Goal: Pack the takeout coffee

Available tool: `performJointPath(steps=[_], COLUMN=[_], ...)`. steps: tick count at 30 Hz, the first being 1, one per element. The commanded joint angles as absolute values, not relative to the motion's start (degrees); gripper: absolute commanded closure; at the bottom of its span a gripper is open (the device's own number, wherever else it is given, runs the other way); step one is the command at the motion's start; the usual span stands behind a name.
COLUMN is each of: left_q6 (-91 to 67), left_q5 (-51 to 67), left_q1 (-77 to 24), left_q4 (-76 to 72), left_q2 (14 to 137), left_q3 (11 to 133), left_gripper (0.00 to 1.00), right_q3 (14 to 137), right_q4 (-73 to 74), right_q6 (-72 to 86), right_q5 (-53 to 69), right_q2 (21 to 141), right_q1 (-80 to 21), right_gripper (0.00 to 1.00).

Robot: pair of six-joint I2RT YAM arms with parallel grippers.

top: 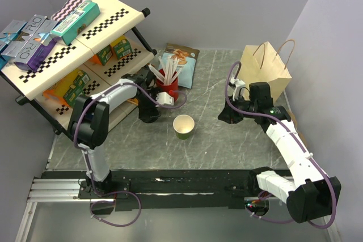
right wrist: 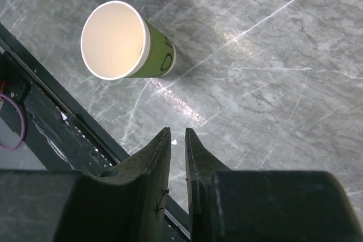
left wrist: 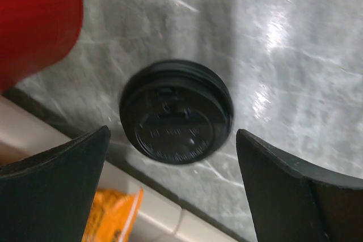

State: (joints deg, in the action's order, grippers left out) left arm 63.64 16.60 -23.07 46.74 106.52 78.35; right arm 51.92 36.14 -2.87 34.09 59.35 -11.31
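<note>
Top external: cup and lid sit apart

Top external shows the green cup upright and lidless on the table. Left wrist: left gripper spread wide, flanking the black lid, holding nothing; its embossed lettering is unreadable. Right wrist: right gripper nearly together, empty

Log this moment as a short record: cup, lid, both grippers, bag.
cup: green paper cup, upright, uncovered
lid: black lid, flat on the table, off the cup
left gripper: open, over the lid
right gripper: nearly shut, empty
bag: brown paper bag, standing behind the right gripper
</note>
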Motion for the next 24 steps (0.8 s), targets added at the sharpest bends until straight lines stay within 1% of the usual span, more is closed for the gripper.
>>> performJointPath(steps=[1,15,17,18,20,21,24], left_q6=[63.20,60.82,60.91,61.08,60.91,60.65,59.95], left_q5=[17.75,17.23,16.88,16.79,16.96,17.05,17.93], left_q1=[-23.38,-23.47,-23.47,-23.47,-23.47,-23.47,-23.47], left_q4=[43.60,38.85,38.67,38.76,39.37,39.90,40.69], left_q2=[108.28,109.86,109.69,109.77,110.04,110.13,109.60], left_q3=[80.60,78.40,77.70,77.61,77.61,77.43,76.99], left_gripper=[0.01,0.02,0.05,0.09,0.13,0.18,0.25], right_q3=[51.86,51.42,51.42,51.33,51.24,51.15,50.89], right_q4=[36.04,35.16,35.24,35.24,35.33,35.33,35.33], right_q6=[-2.90,-2.46,-2.46,-2.55,-2.55,-2.55,-2.64], right_q5=[34.37,34.89,34.89,34.89,34.89,34.89,34.72], right_q2=[57.66,58.80,58.71,58.62,58.62,58.36,58.10], right_q1=[-10.02,-9.58,-9.49,-9.49,-9.41,-9.49,-9.49], right_gripper=[0.76,0.76,0.76,0.76,0.76,0.76,0.76])
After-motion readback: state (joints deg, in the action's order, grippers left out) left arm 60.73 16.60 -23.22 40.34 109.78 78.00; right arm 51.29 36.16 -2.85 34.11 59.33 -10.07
